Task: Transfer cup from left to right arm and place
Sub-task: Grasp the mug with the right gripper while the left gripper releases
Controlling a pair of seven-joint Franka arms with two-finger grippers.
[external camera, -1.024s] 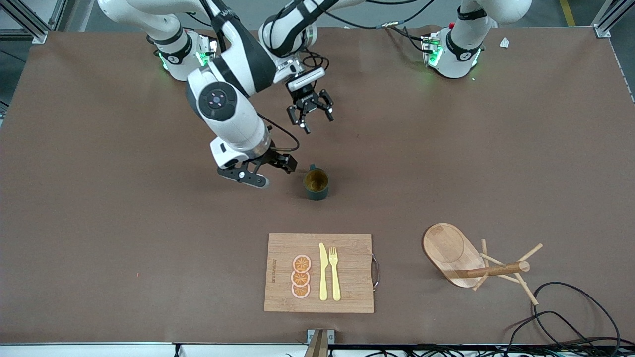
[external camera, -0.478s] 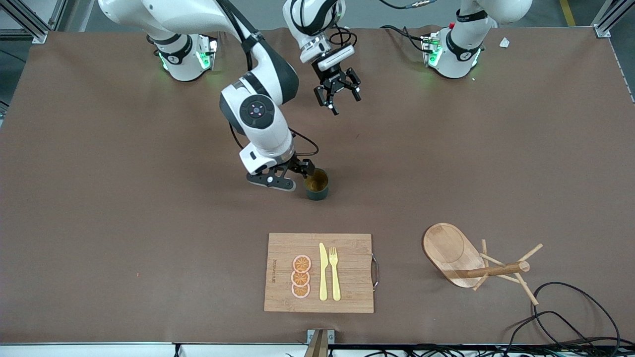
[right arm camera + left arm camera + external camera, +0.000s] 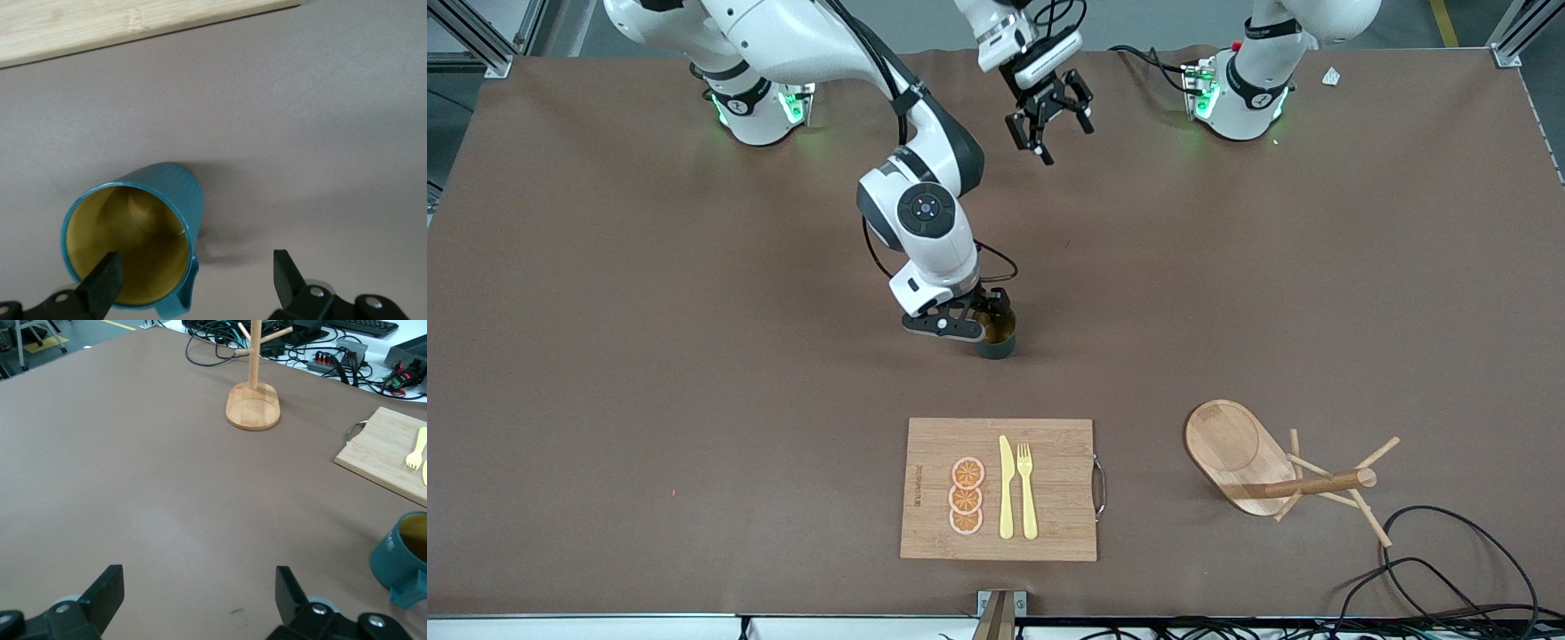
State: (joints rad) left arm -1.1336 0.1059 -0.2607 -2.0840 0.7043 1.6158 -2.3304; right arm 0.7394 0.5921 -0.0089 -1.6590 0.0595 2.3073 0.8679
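Note:
The cup, a dark teal ribbed mug with a yellowish inside, stands upright on the brown table near its middle. My right gripper is low over it and open. In the right wrist view one finger hangs over the cup's mouth. The other finger is outside, past the handle, so the jaws straddle the handle-side wall without closing on it. My left gripper hangs open and empty above the table close to the bases. In the left wrist view the cup shows at the frame's edge, apart from the left gripper.
A bamboo cutting board with a yellow knife, a fork and orange slices lies nearer the front camera than the cup. A wooden mug tree stands toward the left arm's end, with cables by the table edge.
My right gripper moved across toward the cup and came down over its rim. My left gripper drew back from over the table's middle toward the bases. The cup stayed put.

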